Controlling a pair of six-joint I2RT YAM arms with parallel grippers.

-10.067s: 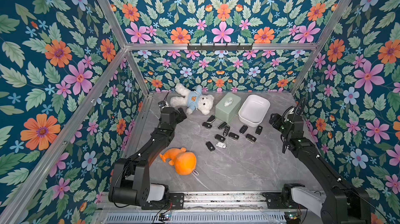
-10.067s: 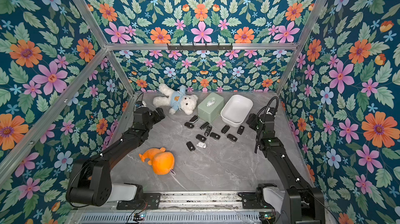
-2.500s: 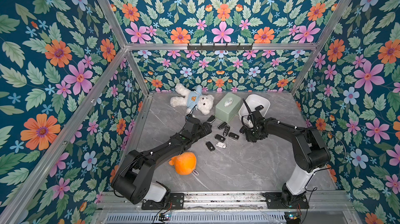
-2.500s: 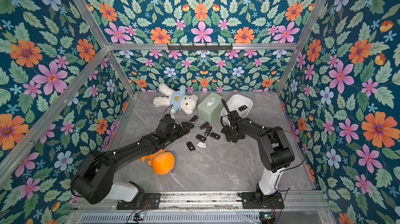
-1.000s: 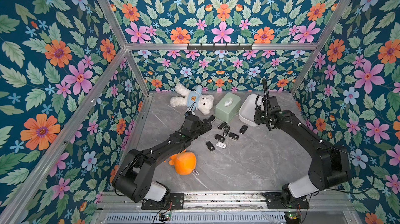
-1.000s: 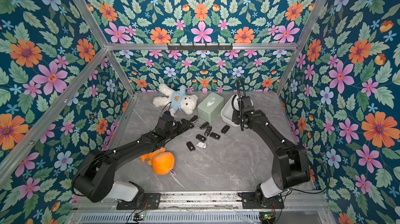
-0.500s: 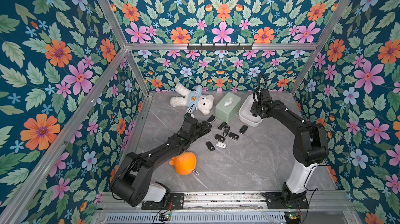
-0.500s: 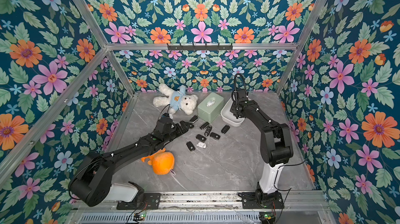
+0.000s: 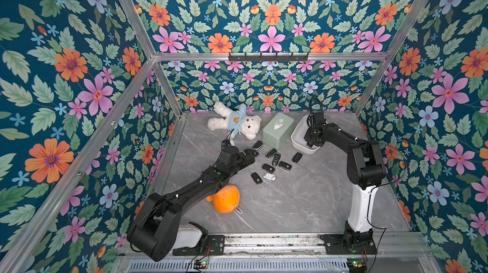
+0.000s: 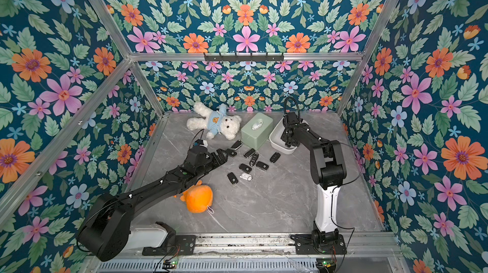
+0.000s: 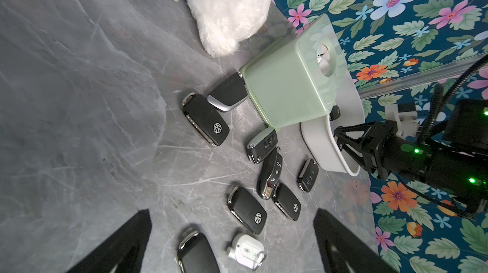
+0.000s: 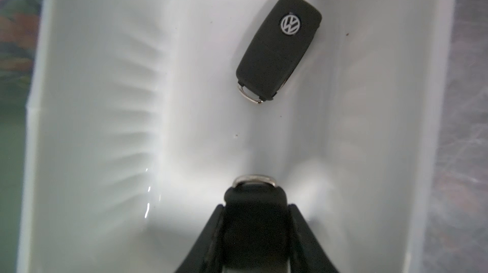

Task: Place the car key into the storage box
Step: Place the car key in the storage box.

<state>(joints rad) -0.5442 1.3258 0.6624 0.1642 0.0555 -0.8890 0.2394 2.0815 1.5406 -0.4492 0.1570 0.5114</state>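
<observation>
The car key (image 12: 255,221) hangs inside the storage box (image 12: 100,126), pinched by its sides in the right end effector (image 12: 255,209), over the box's bare bottom and clear of a second key (image 12: 280,47). Best to let go low (a drop might bounce it out), then lift straight past the rim. Only the right wrist view shows this grip; in both top views the arm hides it. The left end effector (image 9: 249,156) is spread wide beside loose keys (image 9: 276,159) on the bench (image 9: 290,205).
</observation>
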